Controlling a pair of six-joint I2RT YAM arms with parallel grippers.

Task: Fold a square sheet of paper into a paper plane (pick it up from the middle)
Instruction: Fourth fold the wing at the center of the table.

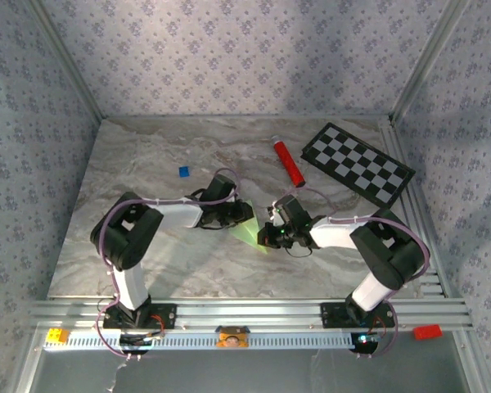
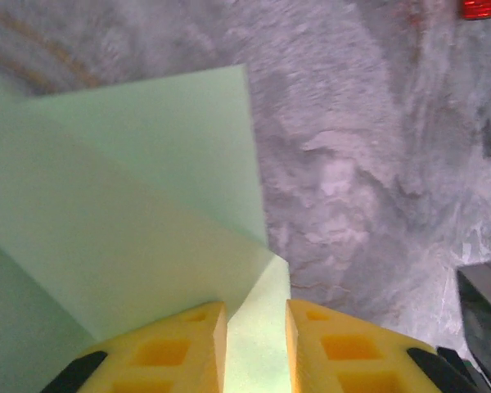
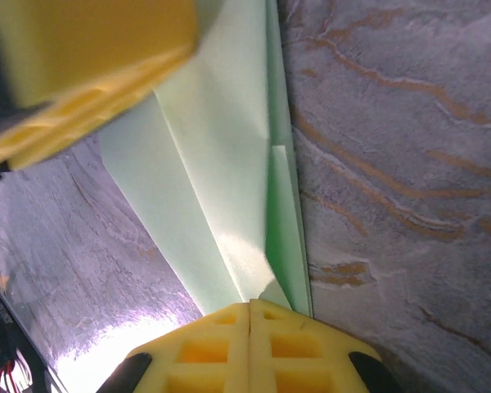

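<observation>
The pale green paper [image 1: 250, 232] lies near the middle of the marble table [image 1: 147, 262], between the two arms, whose tips meet over it. It is partly folded into angular overlapping layers. In the left wrist view, one flap [image 2: 147, 213] sits across another, with a sharp crease running toward the fingers. The left claw [image 2: 256, 319] is at the paper's near edge with its yellow fingers [image 2: 180, 344] slightly parted. A strip of green paper shows in the gap between them, and they do not look clamped on it. The right claw [image 3: 251, 309] has its fingers pressed tightly together, and the narrow end of the paper [image 3: 221, 180] runs into the seam between them, so it appears to be pinching the paper there. In that view the paper rises as a long, narrow, creased strip, and a finger of the left claw [image 3: 90, 74] reaches in from the upper left. From above, the left claw [image 1: 241, 211] sits just behind the paper and the right claw [image 1: 270, 235] just to its right. Well apart from the paper, toward the back of the table, are a red tube [image 1: 288, 162], a black-and-white checkerboard [image 1: 358, 164] and a tiny blue square [image 1: 183, 171].
</observation>
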